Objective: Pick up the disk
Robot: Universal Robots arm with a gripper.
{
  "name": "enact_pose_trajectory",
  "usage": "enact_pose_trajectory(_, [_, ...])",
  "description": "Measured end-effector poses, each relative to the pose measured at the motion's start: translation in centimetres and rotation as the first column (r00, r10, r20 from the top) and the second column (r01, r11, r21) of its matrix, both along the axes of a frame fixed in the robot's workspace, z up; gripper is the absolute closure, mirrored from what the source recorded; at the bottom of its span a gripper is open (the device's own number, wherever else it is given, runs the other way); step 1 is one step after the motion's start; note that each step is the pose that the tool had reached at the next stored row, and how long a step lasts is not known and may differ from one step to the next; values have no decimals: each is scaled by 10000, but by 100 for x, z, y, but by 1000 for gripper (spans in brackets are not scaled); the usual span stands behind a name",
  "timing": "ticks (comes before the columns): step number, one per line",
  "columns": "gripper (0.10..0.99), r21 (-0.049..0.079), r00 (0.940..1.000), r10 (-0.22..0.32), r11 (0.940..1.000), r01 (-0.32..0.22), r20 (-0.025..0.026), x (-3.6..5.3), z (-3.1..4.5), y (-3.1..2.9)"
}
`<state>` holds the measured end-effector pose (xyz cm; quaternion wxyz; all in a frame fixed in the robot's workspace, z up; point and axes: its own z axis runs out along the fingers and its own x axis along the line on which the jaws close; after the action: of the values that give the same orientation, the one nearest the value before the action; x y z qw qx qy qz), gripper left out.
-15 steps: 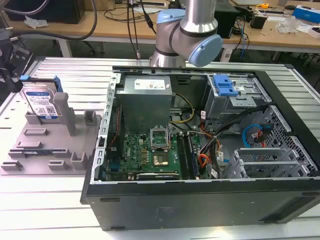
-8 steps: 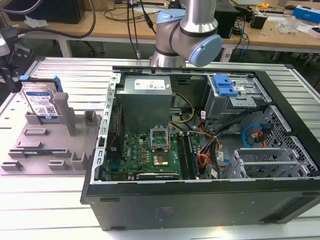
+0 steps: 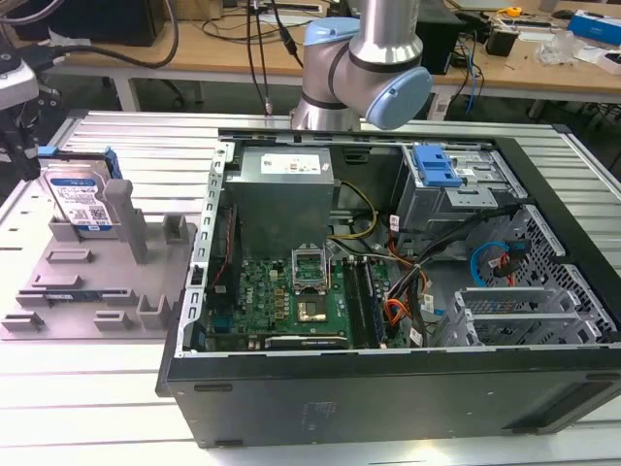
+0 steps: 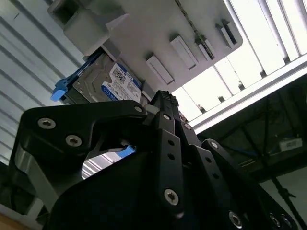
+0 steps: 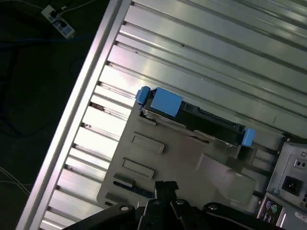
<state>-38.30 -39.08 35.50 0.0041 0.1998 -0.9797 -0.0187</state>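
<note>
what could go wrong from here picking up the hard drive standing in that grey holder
1. The silver-grey metal disk with its white-and-blue label stands on edge in the grey plastic fixture, close beside a tall grey post; the black gripper might clip that post on approach.
2. The blue plastic rails stick out at the disk's ends, so an off-centre grasp could catch a rail and tip it.

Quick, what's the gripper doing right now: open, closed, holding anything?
Gripper: cannot be told whether open or closed; it is not holding the disk, which stands in the grey fixture.
</note>
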Motion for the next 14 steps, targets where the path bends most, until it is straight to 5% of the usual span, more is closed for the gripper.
enact_pose_trajectory(3, [973,1,9970,773,9970,-773,0,0,-2,0])
enact_pose_trajectory(7, [788,0,9874,1585,9874,-1585,0,0,-3,0])
enact_pose_trajectory(8, [788,1,9823,1875,9823,-1875,0,0,-3,0])
enact_pose_trajectory(11, [604,1,9687,2482,9687,-2482,1,0,-7,0])
enact_pose_trajectory(14, [604,0,9513,3084,9513,-3084,0,0,-12,0])
